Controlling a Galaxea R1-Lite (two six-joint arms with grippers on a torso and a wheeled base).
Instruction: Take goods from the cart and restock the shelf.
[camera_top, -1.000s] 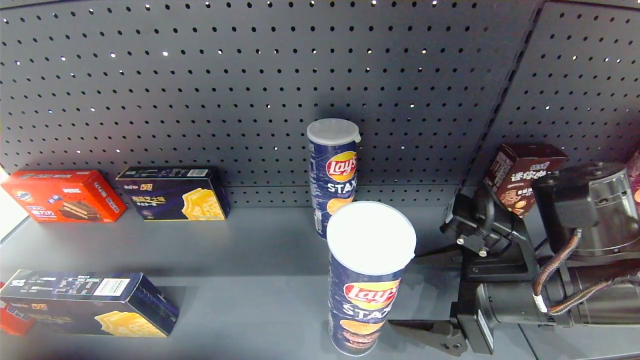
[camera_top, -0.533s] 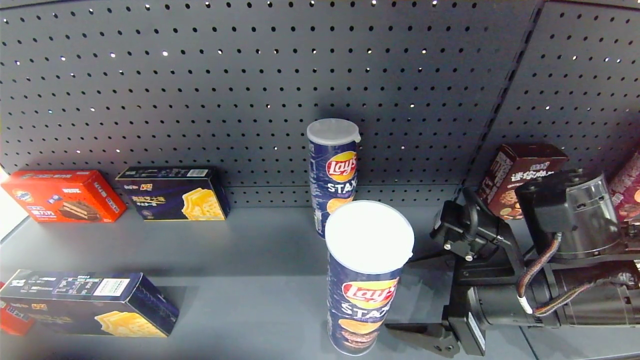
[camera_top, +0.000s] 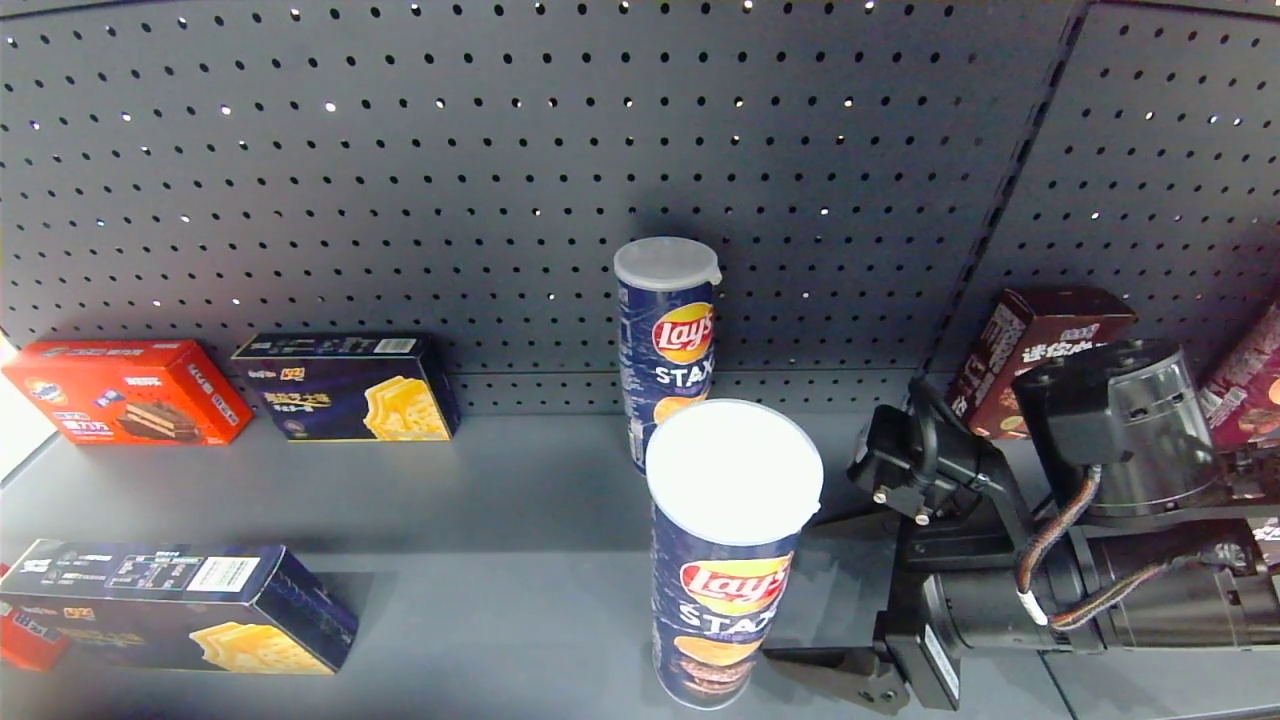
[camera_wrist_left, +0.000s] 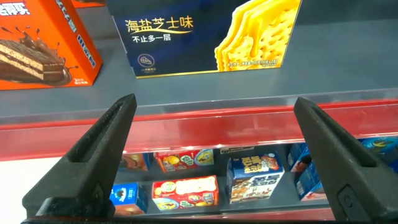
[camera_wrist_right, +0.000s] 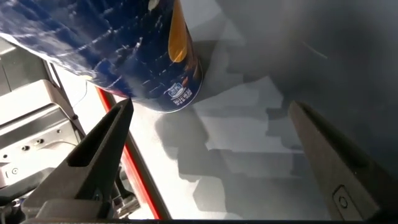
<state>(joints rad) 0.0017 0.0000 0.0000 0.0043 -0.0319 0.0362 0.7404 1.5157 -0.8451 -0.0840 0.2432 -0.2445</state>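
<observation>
Two navy chip cans stand upright on the grey shelf (camera_top: 480, 520). The front can (camera_top: 728, 570) has a white lid, and the rear can (camera_top: 667, 350) stands close to the pegboard. My right gripper (camera_top: 815, 590) is open just right of the front can, one finger low by its base and the other behind it. In the right wrist view the can's lower part (camera_wrist_right: 124, 50) lies just beyond the open right gripper (camera_wrist_right: 210, 106), near one fingertip. My left gripper (camera_wrist_left: 214, 102) is open and holds nothing, facing the shelf's red front edge (camera_wrist_left: 205, 124).
A red wafer box (camera_top: 128, 390) and a navy cracker box (camera_top: 350, 387) sit at the back left. Another navy box (camera_top: 175, 605) lies front left. A brown cookie box (camera_top: 1040, 350) stands behind my right arm. The pegboard wall (camera_top: 500, 150) closes the back.
My right arm has shifted left, closer to the front can. The front can has edged slightly left. The rear can and the boxes have stayed put.
</observation>
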